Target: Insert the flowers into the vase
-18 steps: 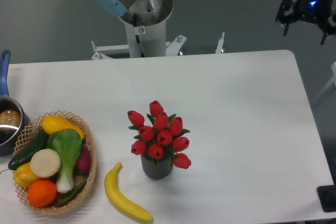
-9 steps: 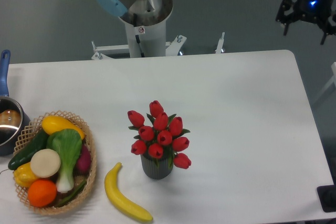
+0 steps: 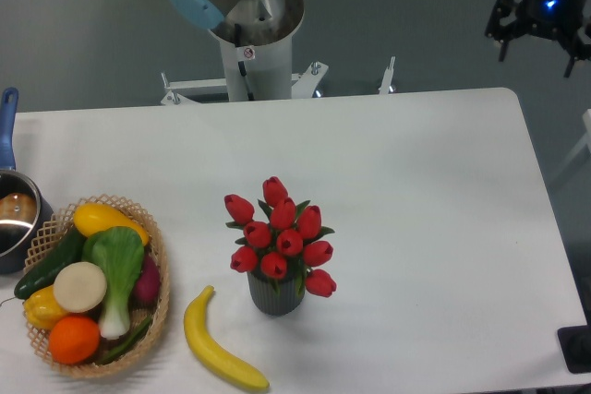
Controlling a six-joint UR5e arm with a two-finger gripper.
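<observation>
- Flowers [image 3: 281, 235] stand upright in the vase [image 3: 275, 294], near the desk's [image 3: 416, 191] front edge.
- Insertion looks finished.
- End effector [image 3: 543, 20], well away at top right, has fingers apart, holding nothing.
- Next: probably nothing beyond staying clear.

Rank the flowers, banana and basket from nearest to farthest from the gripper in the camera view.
From the gripper, top right beyond the table:
1. Flowers, mid-table, in the vase.
2. Banana, front edge, left of the vase.
3. Basket, far left front.
</observation>
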